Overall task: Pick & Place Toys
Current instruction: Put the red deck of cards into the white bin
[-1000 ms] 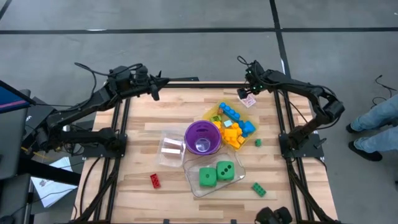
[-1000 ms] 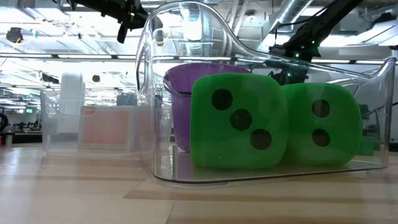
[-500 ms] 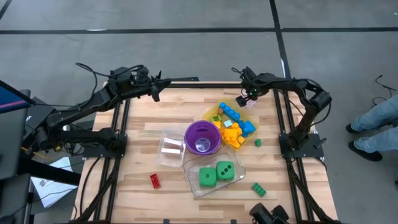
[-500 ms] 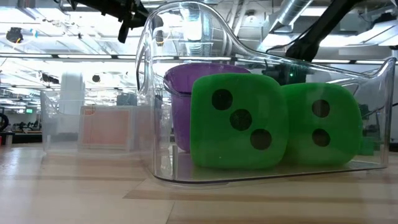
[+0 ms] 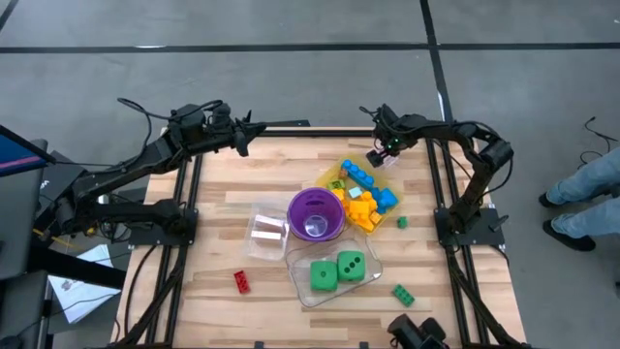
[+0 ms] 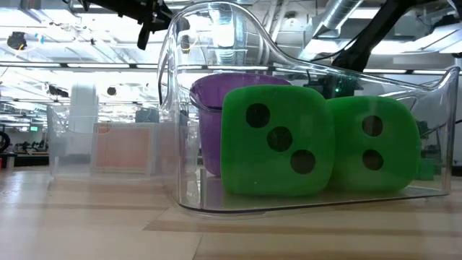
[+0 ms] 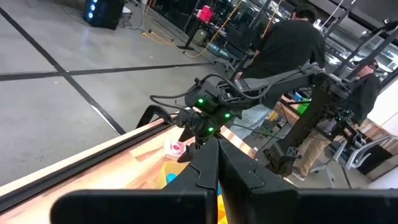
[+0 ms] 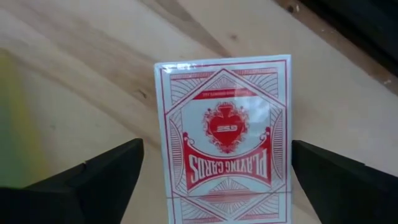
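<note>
The left hand point(image 5: 242, 145) is seen raised over the far left edge of the wooden worktop point(image 5: 223, 228), its two fingers pressed together with nothing between them; in the left wrist view the closed fingers point(image 7: 214, 165) meet in a point.

Near the front left of the worktop a red brick point(image 5: 241, 281) lies alone. Behind it and slightly to the right, a small clear tub point(image 5: 266, 231) stands just beside a purple cup point(image 5: 315, 213). In front of the cup a larger clear tub point(image 5: 334, 288) holds two green dice point(image 5: 336, 270) side by side; in the low view the dice point(image 6: 278, 141) fill the picture behind the tub wall point(image 6: 173, 108), with the cup point(image 6: 209, 123) behind them.

Just right of the cup, a heap of blue, yellow and orange bricks point(image 5: 365, 197) lies in and around a yellow translucent tray point(image 5: 334, 179). A small green bit point(image 5: 402, 222) lies near the heap's right side, and a green brick point(image 5: 403, 294) lies near the front right.

The right hand point(image 5: 385, 155) is held low over the far right part of the worktop, fingers spread wide and gripping nothing. Below it a red-and-white pack of playing cards point(image 8: 227, 140) lies flat on the wood, between the two fingertips point(image 8: 106, 171) in the right wrist view; contact cannot be told. At the right edge of the high view a person's legs point(image 5: 586, 199) are seen on the floor.
</note>
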### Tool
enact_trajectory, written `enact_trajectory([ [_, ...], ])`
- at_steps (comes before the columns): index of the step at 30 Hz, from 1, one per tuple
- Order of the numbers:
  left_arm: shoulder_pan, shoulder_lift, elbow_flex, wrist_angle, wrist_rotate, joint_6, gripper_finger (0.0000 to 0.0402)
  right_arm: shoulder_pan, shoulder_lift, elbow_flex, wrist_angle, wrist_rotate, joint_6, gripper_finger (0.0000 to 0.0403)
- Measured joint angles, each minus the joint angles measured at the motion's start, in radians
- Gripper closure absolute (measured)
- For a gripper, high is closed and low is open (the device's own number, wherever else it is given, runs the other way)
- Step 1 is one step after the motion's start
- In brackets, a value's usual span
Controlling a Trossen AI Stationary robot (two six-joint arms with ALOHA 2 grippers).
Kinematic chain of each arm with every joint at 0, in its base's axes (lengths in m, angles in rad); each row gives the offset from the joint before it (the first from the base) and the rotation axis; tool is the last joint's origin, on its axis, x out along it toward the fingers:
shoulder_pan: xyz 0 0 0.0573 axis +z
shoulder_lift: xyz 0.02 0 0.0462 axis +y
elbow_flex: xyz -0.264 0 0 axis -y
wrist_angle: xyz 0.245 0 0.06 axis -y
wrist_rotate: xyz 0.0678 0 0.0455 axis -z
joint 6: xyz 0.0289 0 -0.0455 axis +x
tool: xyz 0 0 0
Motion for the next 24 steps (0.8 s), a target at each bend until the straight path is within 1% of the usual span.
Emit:
enact_trajectory([
  [9,-0.014,0.0,0.0,0.008,0.0,-0.007,0.0401,-0.008,0.0,-0.001,0.007,0.001,0.012,0.0023],
  [16,-0.026,0.0,0.0,0.016,0.0,-0.007,0.0401,0.01,0.0,-0.022,0.04,0.004,0.001,0.0035],
  [20,-0.026,0.0,0.0,0.016,0.0,-0.007,0.0401,0.013,0.0,-0.023,0.037,0.004,0.005,0.0054],
  [24,-0.026,0.0,0.0,0.017,0.0,-0.007,0.0401,0.013,0.0,-0.023,0.019,0.004,0.008,0.0086],
])
